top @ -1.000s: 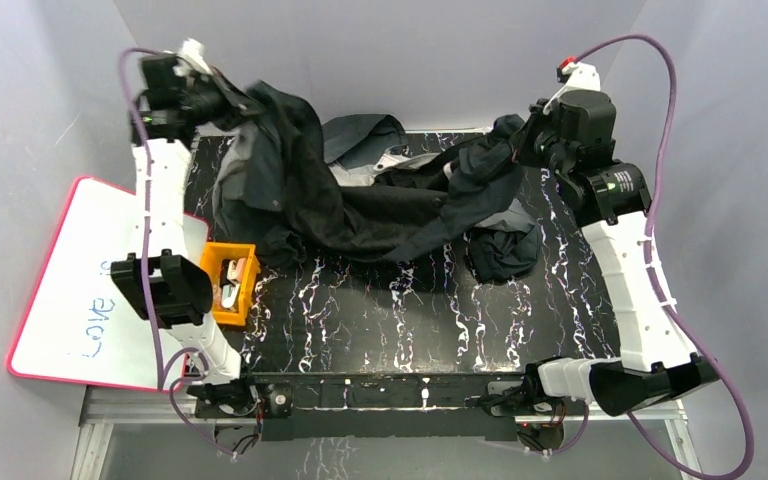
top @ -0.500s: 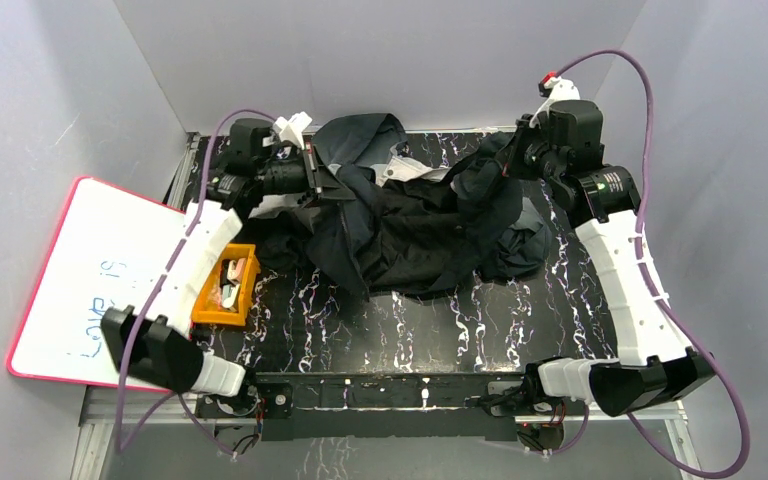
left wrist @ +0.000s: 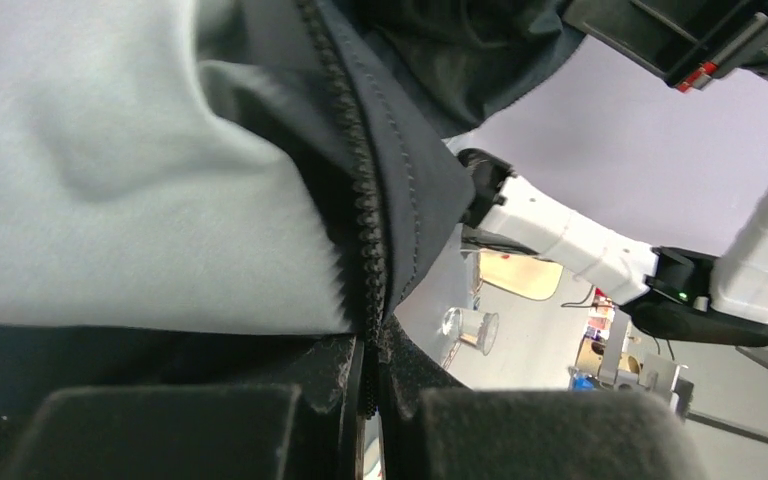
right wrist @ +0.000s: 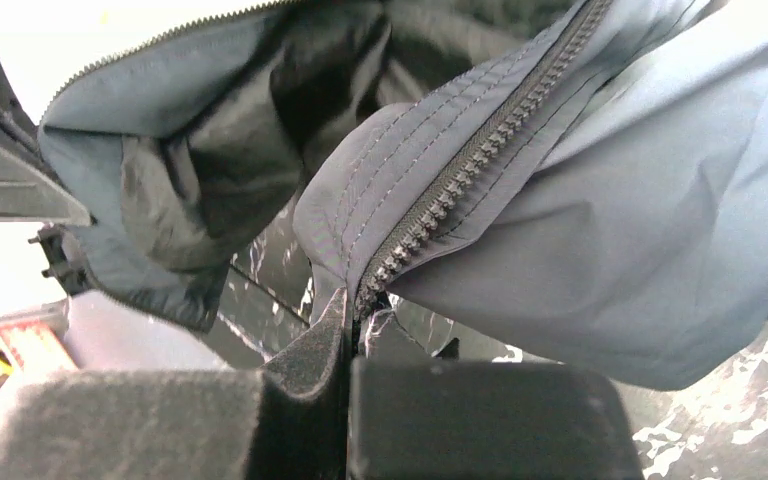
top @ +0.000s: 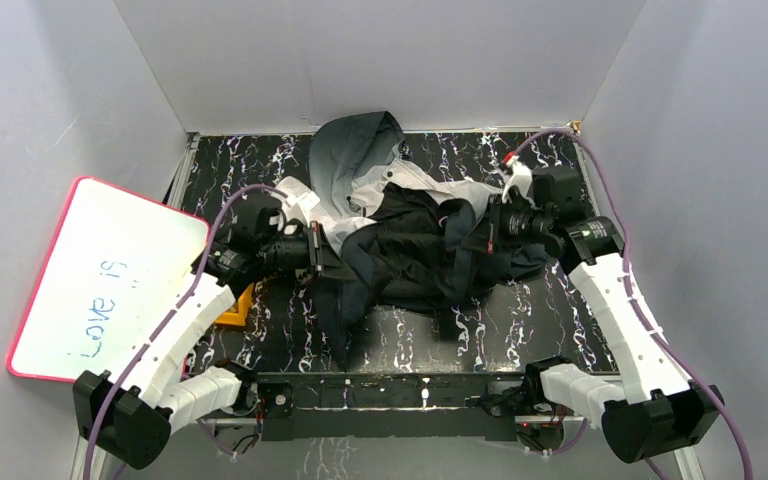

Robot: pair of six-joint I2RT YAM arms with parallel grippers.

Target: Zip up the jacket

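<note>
Grey jacket [top: 400,250] unzipped, crumpled on counter [top: 260,160].
Left tool [left wrist: 372,385], right tool [right wrist: 350,330] each pinch one zipper edge [right wrist: 460,180]; joining not begun.

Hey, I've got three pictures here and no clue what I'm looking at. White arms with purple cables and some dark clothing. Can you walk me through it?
These are two robot arms bolted at the near edge of a black marbled table. The wide picture is taken from above and behind them. The other two come from a small camera on each wrist, so the dark pads at the bottom of those are that arm's own fingers.

On the table lies a crumpled grey and black jacket, with its hood towards the far wall. The left gripper and the right gripper each pinch one front edge. The wrist views show zipper teeth running into the closed fingers. The two edges are apart, so nothing is zipped yet.

A whiteboard with writing sits to the left, and an orange bin peeks out beneath the left arm.
</note>
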